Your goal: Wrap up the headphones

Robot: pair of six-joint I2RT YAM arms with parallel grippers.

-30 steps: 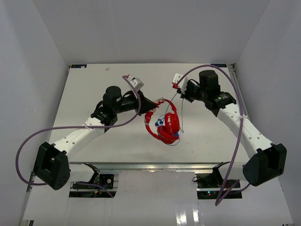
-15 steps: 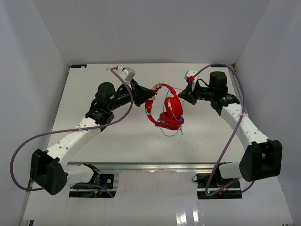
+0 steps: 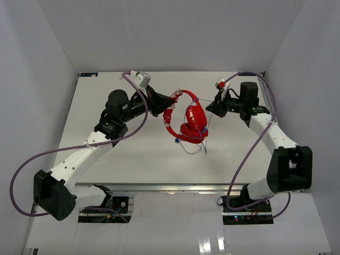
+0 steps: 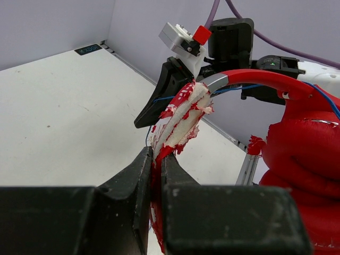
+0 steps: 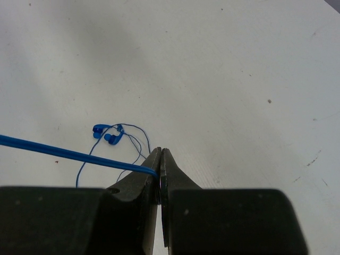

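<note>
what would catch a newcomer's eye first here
The bright red headphones at mid-table, their torn headband, white foam showing, pinched in the left gripper. Next, the thin blue cable running straight into the shut right gripper, more of it looped on the white table below.

The headphones (image 4: 303, 159) run past the right edge of the left wrist view. The blue earbuds' cable (image 5: 58, 151) exits the right wrist view's left edge; from above it is too thin to follow.
</note>
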